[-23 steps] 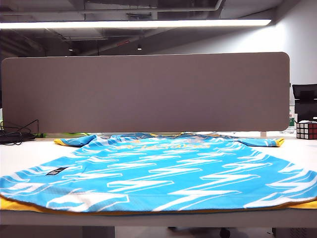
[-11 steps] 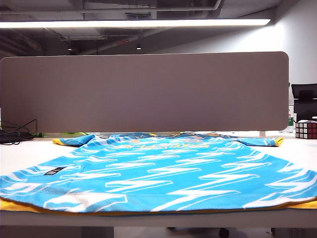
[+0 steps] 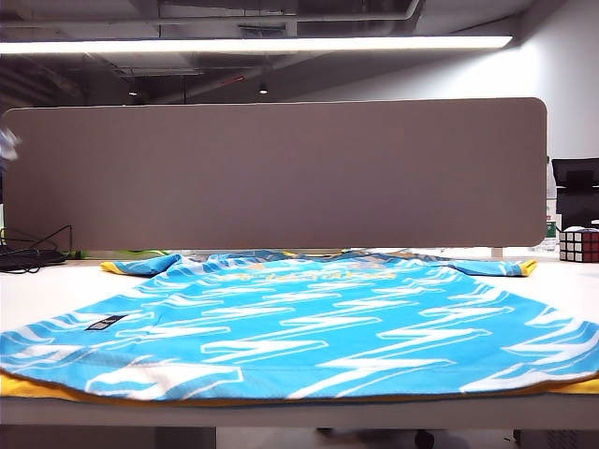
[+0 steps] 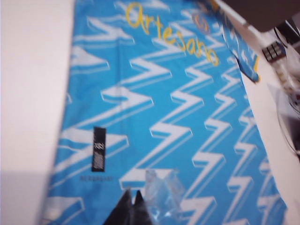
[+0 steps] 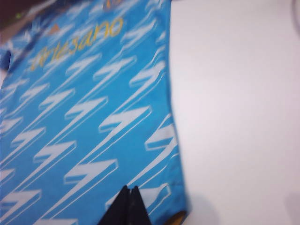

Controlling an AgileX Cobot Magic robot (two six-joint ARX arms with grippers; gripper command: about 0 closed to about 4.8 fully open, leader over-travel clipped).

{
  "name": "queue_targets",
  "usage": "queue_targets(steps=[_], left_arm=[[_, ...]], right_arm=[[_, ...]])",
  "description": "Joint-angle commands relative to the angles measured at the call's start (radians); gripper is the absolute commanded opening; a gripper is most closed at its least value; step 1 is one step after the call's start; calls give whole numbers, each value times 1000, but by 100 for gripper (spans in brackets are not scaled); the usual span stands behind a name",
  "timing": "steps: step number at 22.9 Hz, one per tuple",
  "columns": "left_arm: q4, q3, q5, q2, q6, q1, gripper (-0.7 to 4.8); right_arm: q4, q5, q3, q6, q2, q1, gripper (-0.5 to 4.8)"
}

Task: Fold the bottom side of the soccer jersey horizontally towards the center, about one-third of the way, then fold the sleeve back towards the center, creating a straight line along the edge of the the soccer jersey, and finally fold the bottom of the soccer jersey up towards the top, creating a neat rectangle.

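The soccer jersey [image 3: 299, 318] lies flat and spread on the white table [image 3: 47, 290]. Its sky-blue face with white zigzags and yellow lettering is up, its hem is at the near edge, and both sleeves point sideways at the far end. Neither arm shows clearly in the exterior view. In the left wrist view my left gripper [image 4: 132, 192] holds a small clear plastic bag above the jersey [image 4: 164, 108], close to its black label [image 4: 99, 154]. In the right wrist view my right gripper [image 5: 130, 187] is shut and empty above the jersey [image 5: 84, 117] near its side edge.
A grey partition panel [image 3: 281, 173] stands behind the table. A Rubik's cube [image 3: 578, 245] sits at the far right, and black cables [image 3: 28, 254] lie at the far left. Bare tabletop [image 5: 234, 117] flanks the jersey on both sides.
The jersey has not moved. A small pale blur has appeared at the left edge of the exterior view.
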Motion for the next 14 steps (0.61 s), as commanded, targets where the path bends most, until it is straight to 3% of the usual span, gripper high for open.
queue_targets(steps=[1, 3, 5, 10, 14], left_arm=[[12, 34, 82, 129, 33, 3, -3], [11, 36, 58, 195, 34, 5, 155], [6, 36, 60, 229, 34, 5, 269], [-47, 36, 50, 280, 65, 4, 279], [-76, 40, -12, 284, 110, 4, 279]], right_arm=[[-28, -43, 97, -53, 164, 0, 0], [-35, -79, 147, -84, 288, -1, 25], [-42, -94, 167, -102, 356, -1, 99], [-60, -117, 187, -132, 556, -5, 247], [-62, -130, 187, -132, 678, -7, 268]])
